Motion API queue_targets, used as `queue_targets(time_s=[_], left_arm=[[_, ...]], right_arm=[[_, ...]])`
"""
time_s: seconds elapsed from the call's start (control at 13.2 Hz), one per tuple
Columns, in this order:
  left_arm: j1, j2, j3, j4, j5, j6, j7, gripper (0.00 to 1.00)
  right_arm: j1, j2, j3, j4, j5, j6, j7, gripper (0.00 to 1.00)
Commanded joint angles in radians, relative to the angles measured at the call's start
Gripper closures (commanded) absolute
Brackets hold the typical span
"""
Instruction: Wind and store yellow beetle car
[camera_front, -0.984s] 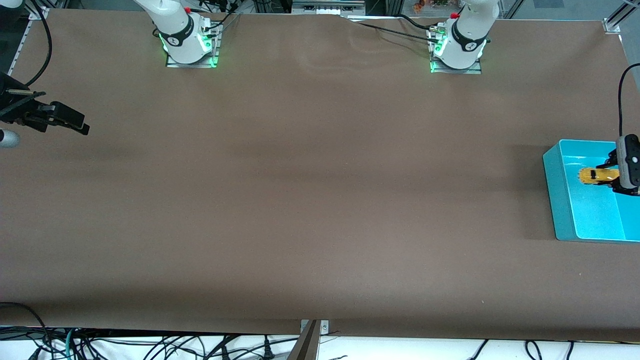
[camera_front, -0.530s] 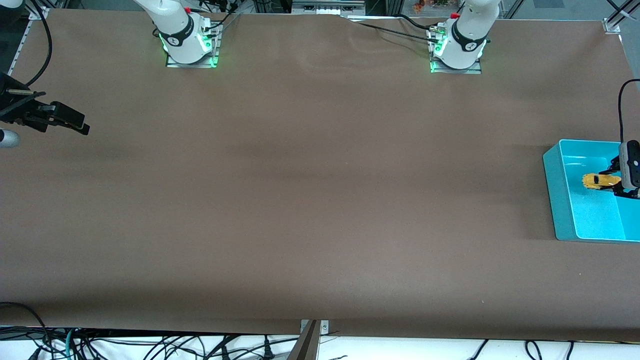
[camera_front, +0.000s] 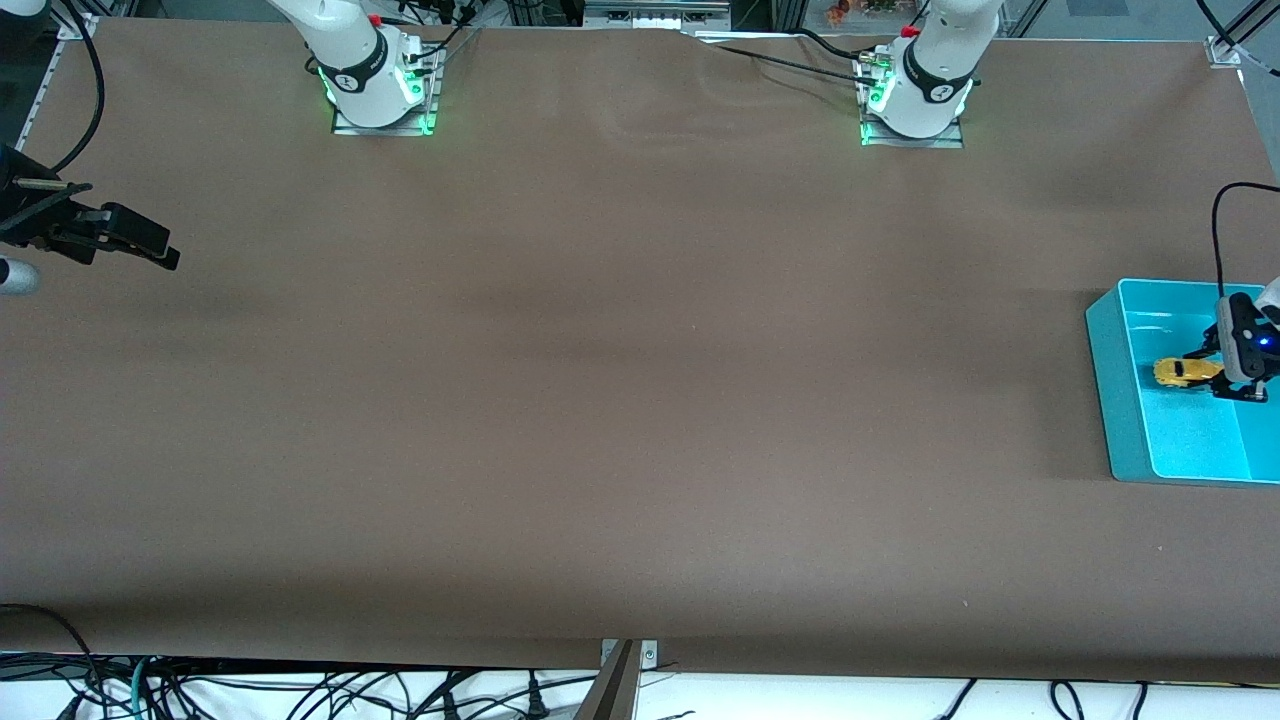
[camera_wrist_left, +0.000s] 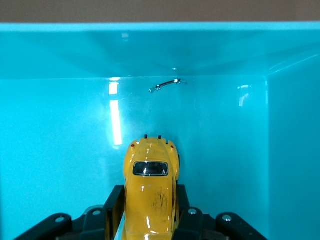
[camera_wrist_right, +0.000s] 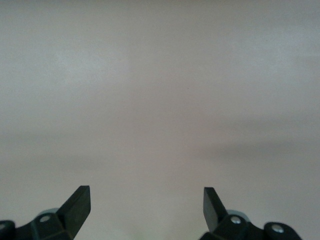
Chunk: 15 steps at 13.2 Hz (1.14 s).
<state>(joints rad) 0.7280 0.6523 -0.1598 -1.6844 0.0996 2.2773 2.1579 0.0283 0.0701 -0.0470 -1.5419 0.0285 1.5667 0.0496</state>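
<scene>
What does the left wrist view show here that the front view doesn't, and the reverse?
Only the left wrist view shows the left gripper closed on the sides of the yellow beetle car, its dark window and scuffed roof, and a small metal piece on the floor of the teal bin. Only the front view shows most of the brown table, both arm bases, and the right gripper open, waiting over the right arm's end of the table. Both show the car held inside the bin.

The front view's edge crops the teal bin (camera_front: 1120, 400), and the left hand (camera_wrist_left: 150, 220) hides the yellow beetle car's (camera_wrist_left: 150, 185) wheels.
</scene>
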Motion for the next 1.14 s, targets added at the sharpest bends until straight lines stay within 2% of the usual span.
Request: queue_targets(time_s=[0.0, 0.15, 0.3, 0.38, 0.45, 0.76, 0.91, 1.06], left_arm=[[0.01, 0.032, -0.012, -0.003, -0.017, 0.034, 0.013, 0.53], [0.008, 0.044, -0.012, -0.004, -0.027, 0.047, 0.013, 0.52], [0.005, 0.043, -0.012, -0.006, -0.028, 0.042, 0.011, 0.37], [0.004, 0.035, -0.012, -0.001, -0.028, 0.033, 0.007, 0.25], [-0.001, 0.008, -0.014, 0.008, -0.028, -0.01, -0.003, 0.0], [-0.045, -0.161, -0.021, 0.015, -0.028, -0.273, -0.229, 0.0], [-0.134, -0.245, -0.021, 0.029, -0.028, -0.413, -0.419, 0.0], [-0.227, -0.287, -0.026, 0.09, -0.029, -0.545, -0.588, 0.0]], right_arm=[[-0.011, -0.001, 0.012, 0.009, 0.004, -0.014, 0.006, 0.0], [-0.011, -0.003, 0.012, 0.009, 0.004, -0.014, 0.007, 0.0], [-0.01, 0.002, 0.013, 0.009, 0.001, -0.016, -0.005, 0.0], [-0.01, 0.002, 0.015, 0.009, -0.001, -0.016, -0.004, 0.0], [-0.01, 0.002, 0.015, 0.009, -0.001, -0.014, -0.002, 0.0], [-0.01, 0.002, 0.015, 0.009, 0.001, -0.016, -0.002, 0.0], [-0.01, 0.004, 0.015, 0.009, 0.002, -0.016, -0.002, 0.0], [-0.01, 0.004, 0.013, 0.009, 0.002, -0.016, -0.002, 0.0]])
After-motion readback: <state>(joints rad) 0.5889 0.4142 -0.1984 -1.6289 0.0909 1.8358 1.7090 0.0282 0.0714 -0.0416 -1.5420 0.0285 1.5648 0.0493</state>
